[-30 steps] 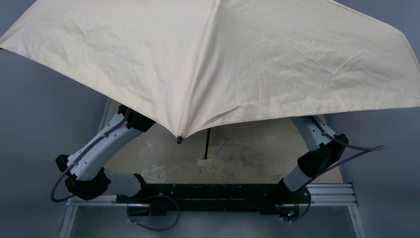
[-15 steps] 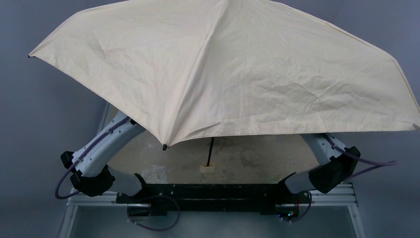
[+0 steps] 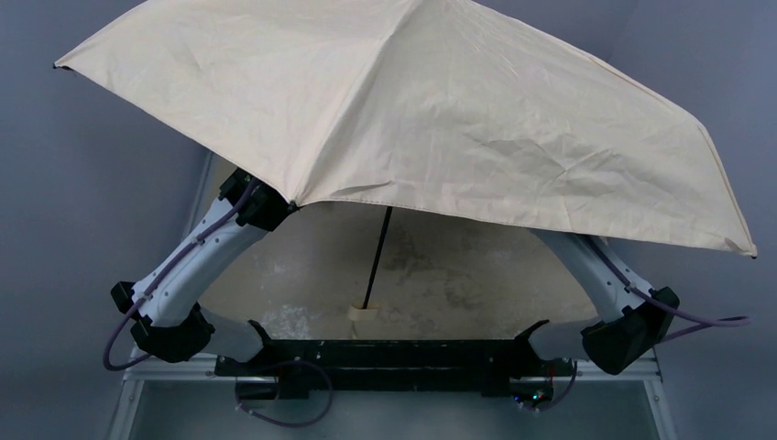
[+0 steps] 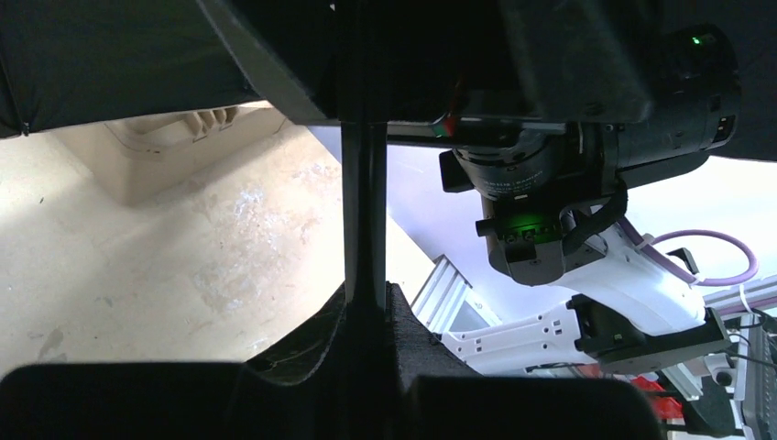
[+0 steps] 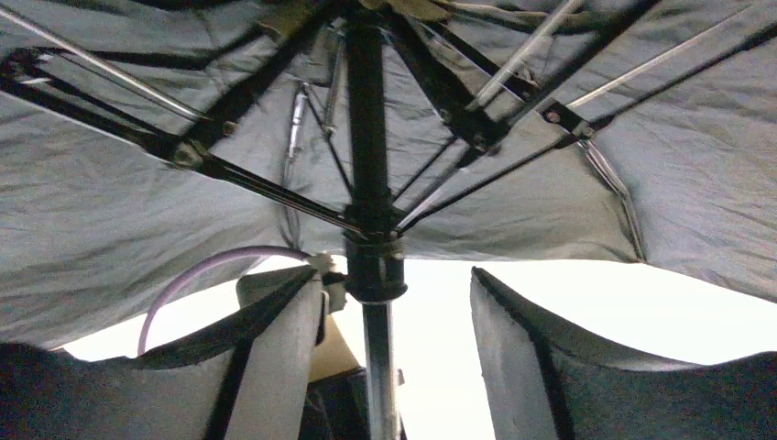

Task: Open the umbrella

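Note:
The umbrella is spread wide, and its beige canopy [image 3: 412,110] covers most of the table and hides both grippers in the top view. Its thin black shaft [image 3: 377,257] slants down to the small cream handle [image 3: 366,316], near the table's front edge. In the left wrist view my left gripper [image 4: 366,298] is shut on the shaft [image 4: 364,202]. In the right wrist view my right gripper [image 5: 399,316] is open under the black underside [image 5: 137,211], its fingers [image 5: 275,348] either side of the shaft and runner [image 5: 374,266], not touching them.
A tan plastic toolbox [image 4: 174,151] stands on the worn beige table top [image 4: 165,266] under the canopy. The right arm's wrist [image 4: 586,165] is close beside the shaft. Both arms' elbows [image 3: 169,330] [image 3: 632,335] stick out past the table's sides.
The canopy's front edge has lifted and the umbrella has tilted, baring more of the shaft. The handle shifted a little left. The right elbow dropped down and outward.

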{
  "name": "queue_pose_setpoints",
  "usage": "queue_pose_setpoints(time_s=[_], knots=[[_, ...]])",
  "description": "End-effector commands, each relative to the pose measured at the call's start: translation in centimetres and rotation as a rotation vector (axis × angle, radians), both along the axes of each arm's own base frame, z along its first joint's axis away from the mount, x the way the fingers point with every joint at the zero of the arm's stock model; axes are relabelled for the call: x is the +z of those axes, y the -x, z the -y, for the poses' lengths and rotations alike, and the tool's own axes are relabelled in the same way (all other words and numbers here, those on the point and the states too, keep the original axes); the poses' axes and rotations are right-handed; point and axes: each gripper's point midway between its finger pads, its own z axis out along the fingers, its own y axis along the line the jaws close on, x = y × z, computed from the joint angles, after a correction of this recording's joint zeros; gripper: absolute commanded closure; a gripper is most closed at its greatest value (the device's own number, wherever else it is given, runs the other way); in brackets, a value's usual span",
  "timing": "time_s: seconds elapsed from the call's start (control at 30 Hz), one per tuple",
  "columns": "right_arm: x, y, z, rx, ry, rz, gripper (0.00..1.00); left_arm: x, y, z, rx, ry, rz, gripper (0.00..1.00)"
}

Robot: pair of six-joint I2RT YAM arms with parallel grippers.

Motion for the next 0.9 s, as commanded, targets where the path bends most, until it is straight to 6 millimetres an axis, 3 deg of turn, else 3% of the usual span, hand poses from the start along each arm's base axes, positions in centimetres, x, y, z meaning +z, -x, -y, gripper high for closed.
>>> queue_pose_setpoints(time_s=[0.0, 0.07, 0.1, 0.2, 0.3, 0.4, 0.47, 0.63, 0.73, 0.8, 0.87], knots=[[0.3, 0.4, -0.2, -0.004, 0.045, 0.023, 0.49, 4.5, 0.9, -1.5, -0.005, 0.087, 0.123, 1.00], [0.1, 0.3, -0.1, -0.004, 0.039, 0.013, 0.65, 4.5, 1.0, -1.7, -0.002, 0.089, 0.126, 1.00], [0.1, 0.2, -0.1, -0.004, 0.037, 0.009, 0.68, 4.5, 0.9, -1.7, 0.001, 0.089, 0.129, 1.00], [0.6, 0.0, -0.2, 0.001, 0.026, 0.016, 0.73, 4.3, 1.0, -1.8, 0.000, 0.086, 0.132, 1.00], [2.4, -0.5, 0.5, -0.037, -0.021, 0.043, 0.75, 3.8, 1.1, -2.4, 0.016, 0.082, 0.123, 1.00], [5.4, -1.2, 1.6, -0.106, -0.071, 0.098, 0.81, 2.2, 1.7, -2.8, 0.001, 0.068, 0.108, 1.00], [8.4, -1.2, 2.6, -0.135, -0.138, 0.156, 0.86, 0.7, 2.2, -2.7, -0.016, 0.057, 0.079, 1.00], [15.3, -1.6, 4.2, -0.179, -0.300, 0.293, 1.00, -4.6, 3.3, -2.6, -0.042, 0.016, -0.011, 1.00], [20.5, 0.1, 6.0, -0.199, -0.424, 0.421, 1.00, -7.3, 3.9, -2.2, -0.053, -0.008, -0.061, 1.00], [22.4, 0.1, 7.4, -0.231, -0.517, 0.454, 1.00, -8.7, 4.4, -1.7, -0.066, -0.026, -0.087, 1.00], [22.6, -0.2, 8.8, -0.228, -0.633, 0.449, 1.00, -10.3, 4.9, -1.1, -0.082, -0.050, -0.118, 1.00]])
